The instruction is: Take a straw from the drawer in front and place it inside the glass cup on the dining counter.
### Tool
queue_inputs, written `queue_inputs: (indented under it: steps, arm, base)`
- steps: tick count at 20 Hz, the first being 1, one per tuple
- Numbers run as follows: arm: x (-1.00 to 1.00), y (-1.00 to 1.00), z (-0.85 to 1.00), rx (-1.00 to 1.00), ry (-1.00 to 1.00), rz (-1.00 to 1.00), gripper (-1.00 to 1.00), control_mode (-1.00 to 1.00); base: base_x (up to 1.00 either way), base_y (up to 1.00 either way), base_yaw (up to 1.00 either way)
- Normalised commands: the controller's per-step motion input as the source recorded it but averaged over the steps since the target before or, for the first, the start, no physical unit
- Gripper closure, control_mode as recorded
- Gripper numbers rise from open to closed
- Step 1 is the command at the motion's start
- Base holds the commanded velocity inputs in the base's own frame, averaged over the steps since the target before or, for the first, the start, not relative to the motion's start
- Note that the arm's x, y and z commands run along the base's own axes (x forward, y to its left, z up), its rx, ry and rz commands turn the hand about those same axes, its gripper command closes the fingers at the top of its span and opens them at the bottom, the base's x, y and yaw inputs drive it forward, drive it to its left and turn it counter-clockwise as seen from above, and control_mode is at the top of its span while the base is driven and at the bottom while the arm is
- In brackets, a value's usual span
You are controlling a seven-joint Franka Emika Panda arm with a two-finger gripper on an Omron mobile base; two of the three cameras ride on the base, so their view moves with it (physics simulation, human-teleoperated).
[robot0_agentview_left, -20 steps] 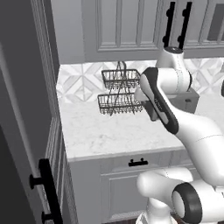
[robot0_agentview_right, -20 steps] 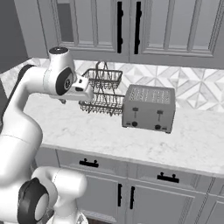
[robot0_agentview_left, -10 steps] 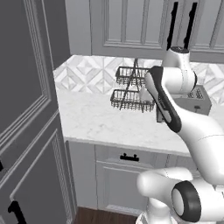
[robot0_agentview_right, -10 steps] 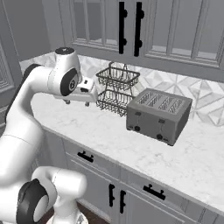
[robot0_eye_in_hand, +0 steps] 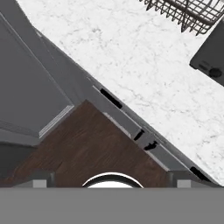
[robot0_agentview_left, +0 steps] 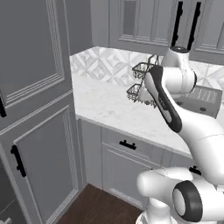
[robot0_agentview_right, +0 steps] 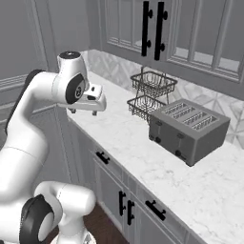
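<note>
White-marble wall counter (robot0_agentview_right: 157, 157) carries toaster (robot0_agentview_right: 188, 128) and wire basket rack (robot0_agentview_right: 150, 93); gripper (robot0_agentview_right: 95, 110) hovers above the floor in front of it, finger state indiscernible; drawer (robot0_agentview_left: 131, 144) closed, straw presumably inside; task barely begun.

Arm raised, elbow high, wrist bent forward; gripper (robot0_agentview_right: 94, 110) pointing down, held aloft; finger spacing too small to judge.
</note>
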Motion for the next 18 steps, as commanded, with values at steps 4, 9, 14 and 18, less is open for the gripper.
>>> queue_inputs:
  steps: [4,9,14,18]
  arm:
    - [0.0,0.0,0.0,0.0,0.0,0.0,-1.0,1.0]
    - [0.0,0.0,0.0,0.0,0.0,0.0,-1.0,1.0]
    - [0.0,0.0,0.0,0.0,0.0,0.0,-1.0,1.0]
    - [0.0,0.0,0.0,0.0,0.0,0.0,-1.0,1.0]
  base:
    - [-0.12,-0.72,0.46]
    - [0.0,-0.73,0.41]
    - [-0.03,-0.73,0.36]
    - [-0.18,-0.67,0.34]
